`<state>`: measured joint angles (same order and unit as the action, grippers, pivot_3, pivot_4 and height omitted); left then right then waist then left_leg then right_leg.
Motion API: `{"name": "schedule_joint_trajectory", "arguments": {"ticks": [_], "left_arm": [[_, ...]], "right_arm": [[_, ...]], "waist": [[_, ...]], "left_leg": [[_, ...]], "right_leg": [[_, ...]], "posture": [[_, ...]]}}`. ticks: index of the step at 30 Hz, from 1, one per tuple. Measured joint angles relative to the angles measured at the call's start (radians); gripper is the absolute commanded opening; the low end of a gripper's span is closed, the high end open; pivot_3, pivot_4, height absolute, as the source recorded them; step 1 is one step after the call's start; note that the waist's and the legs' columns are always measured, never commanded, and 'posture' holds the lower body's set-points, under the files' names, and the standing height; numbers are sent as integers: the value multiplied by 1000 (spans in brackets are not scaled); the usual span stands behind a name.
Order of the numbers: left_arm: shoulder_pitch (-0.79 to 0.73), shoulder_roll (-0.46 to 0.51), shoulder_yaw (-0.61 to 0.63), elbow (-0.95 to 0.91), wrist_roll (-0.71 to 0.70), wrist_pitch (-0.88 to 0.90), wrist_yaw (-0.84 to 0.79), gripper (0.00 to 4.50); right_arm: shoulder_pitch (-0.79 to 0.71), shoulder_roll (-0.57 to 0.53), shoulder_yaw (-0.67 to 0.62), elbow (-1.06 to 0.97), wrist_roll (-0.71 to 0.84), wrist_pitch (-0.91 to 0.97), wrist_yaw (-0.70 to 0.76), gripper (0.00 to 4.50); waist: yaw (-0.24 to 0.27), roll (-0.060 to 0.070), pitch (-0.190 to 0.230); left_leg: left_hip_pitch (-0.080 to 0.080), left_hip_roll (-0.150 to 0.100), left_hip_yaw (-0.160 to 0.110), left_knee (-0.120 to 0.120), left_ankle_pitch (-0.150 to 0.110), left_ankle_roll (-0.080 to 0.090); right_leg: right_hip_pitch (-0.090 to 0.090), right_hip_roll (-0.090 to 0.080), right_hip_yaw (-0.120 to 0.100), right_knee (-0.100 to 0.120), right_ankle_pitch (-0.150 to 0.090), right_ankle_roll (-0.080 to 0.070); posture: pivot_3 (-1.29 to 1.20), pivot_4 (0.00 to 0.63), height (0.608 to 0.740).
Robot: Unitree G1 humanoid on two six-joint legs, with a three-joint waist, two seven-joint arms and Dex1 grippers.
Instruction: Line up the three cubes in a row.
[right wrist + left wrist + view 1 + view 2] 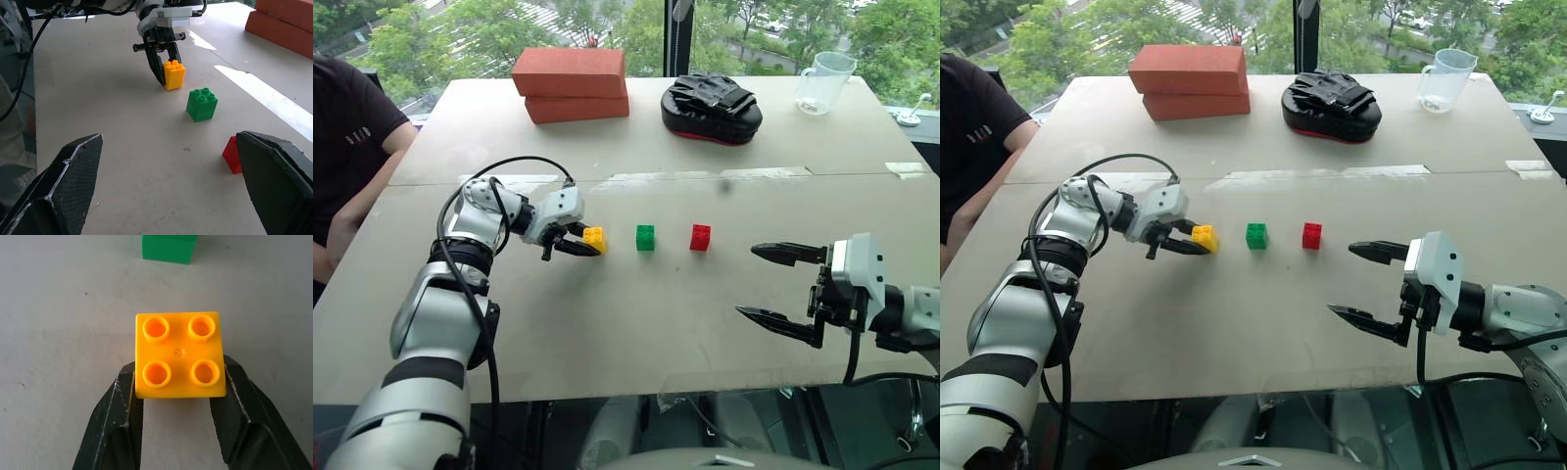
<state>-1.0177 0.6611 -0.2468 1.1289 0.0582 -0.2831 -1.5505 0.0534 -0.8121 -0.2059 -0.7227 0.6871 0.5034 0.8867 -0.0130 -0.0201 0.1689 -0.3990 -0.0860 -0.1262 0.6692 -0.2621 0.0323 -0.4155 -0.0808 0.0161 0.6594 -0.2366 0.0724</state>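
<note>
The left tool (576, 241) was clenched on the yellow cube (594, 238), left end of the row on the worktop (626, 343). The left wrist view showed both fingers (122, 416) pinching its near edge; releasing straight back should keep alignment. The right tool (171, 186) gaped, released.

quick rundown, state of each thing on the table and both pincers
yellow cube: upright on table, clamped by left pincer
green cube: upright, free
red cube: upright, free
left pincer: shut on yellow cube
right pincer: open, holding nothing
two bricks: stacked
jug: upright, looks empty
</note>
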Motion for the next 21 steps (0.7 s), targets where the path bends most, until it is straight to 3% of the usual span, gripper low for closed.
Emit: {"name": "schedule_joint_trajectory", "arguments": {"ticks": [14,19,20,21], "left_arm": [[-54,-13,4,98,79,-96,32,1284],[-59,-14,4,105,100,-120,44,3727],[-58,-14,4,105,100,-121,45,3812],[-58,-14,4,105,101,-123,45,4468]], "right_arm": [[58,-3,-43,-15,0,-6,-5,4500],[56,-4,-43,-18,0,-6,-15,4500],[56,-4,-43,-18,0,-6,-15,4500],[56,-4,-43,-18,1,-6,-16,4500]], "waist": [[0,0,0],[0,0,0],[0,0,0],[0,0,0]], "left_leg": [[1,0,0,1,0,0],[1,0,0,1,0,0],[1,0,-1,1,0,0],[1,0,-1,1,0,0]], "right_leg": [[1,0,-1,2,0,0],[1,0,0,2,0,0],[1,0,-1,2,0,0],[1,0,-1,2,0,0]], "posture": [[0,150,740],[0,150,740],[0,150,740],[0,150,740]]}}
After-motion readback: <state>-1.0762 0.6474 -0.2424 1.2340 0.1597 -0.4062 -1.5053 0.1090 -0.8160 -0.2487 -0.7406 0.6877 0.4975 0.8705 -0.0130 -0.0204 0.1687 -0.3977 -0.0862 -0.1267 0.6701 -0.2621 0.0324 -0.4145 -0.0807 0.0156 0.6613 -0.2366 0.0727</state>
